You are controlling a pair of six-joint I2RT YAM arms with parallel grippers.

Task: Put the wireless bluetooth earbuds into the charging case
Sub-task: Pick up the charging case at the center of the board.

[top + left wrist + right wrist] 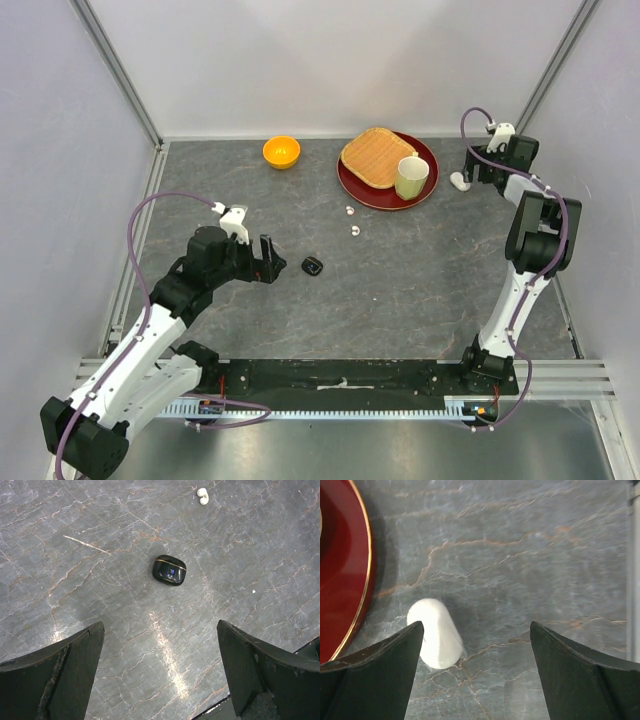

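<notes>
On the table (400, 280) ahead of your left end effector (160, 624), whose jaws stood wide apart and held nothing, lay a closed black case (169, 570); two white earbuds (356, 230) sat beyond it, near the red plate (340, 570). Your right end effector (476, 625), equally wide and empty, hovered over a white case (436, 633) just beside the plate.

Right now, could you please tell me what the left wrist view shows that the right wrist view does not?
Only left wrist: a black case and a white earbud. Only right wrist: a white case beside a red plate. Both: the grey table, with open jaws at the bottom.
</notes>
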